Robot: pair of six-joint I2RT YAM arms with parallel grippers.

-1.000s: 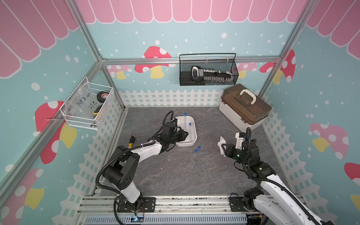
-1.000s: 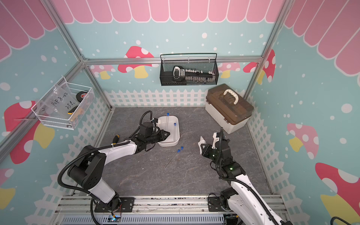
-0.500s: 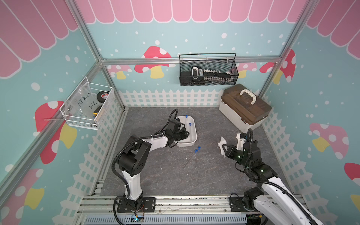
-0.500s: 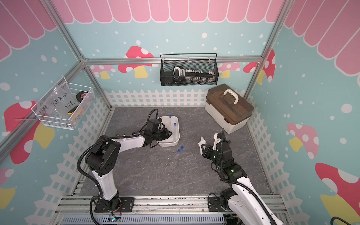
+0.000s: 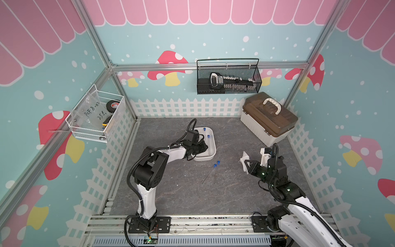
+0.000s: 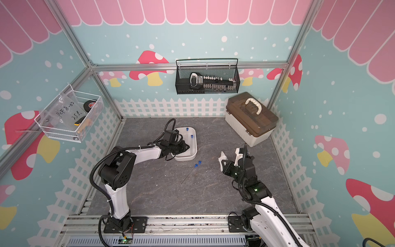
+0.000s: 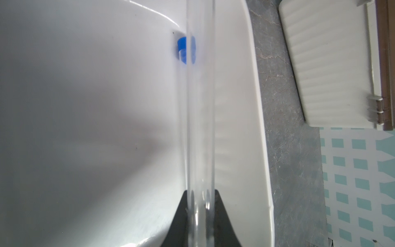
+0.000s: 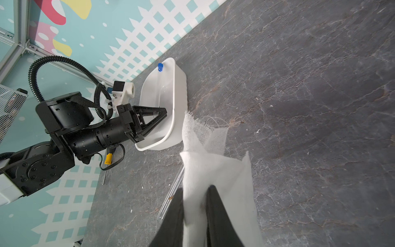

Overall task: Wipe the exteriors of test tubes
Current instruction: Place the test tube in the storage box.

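A white tray (image 5: pixel 210 156) stands mid-floor with two test tubes in it, their blue caps (image 5: pixel 204 129) (image 5: pixel 208 136) at its far end. My left gripper (image 5: pixel 204 147) reaches into the tray and is shut on one clear test tube (image 7: pixel 200 107), which runs straight out from between the jaws (image 7: pixel 200 192). Behind it shows the other tube's blue cap (image 7: pixel 181 46). Two more test tubes (image 5: pixel 208 174) (image 6: pixel 188 175) lie on the floor just in front of the tray. To their right my right gripper (image 5: pixel 245 164) is shut on a white cloth (image 8: pixel 213 164), held above the floor.
A brown-lidded toolbox (image 5: pixel 269 119) stands at the back right. On the back wall hangs a black wire basket (image 5: pixel 228 79), on the left wall a white one (image 5: pixel 96 117). A yellow-and-black-handled screwdriver (image 8: pixel 108 159) lies beneath my left arm, near the fence.
The left arm's elbow has swung right and its gripper has moved further into the tray. The right arm and its cloth have barely moved.
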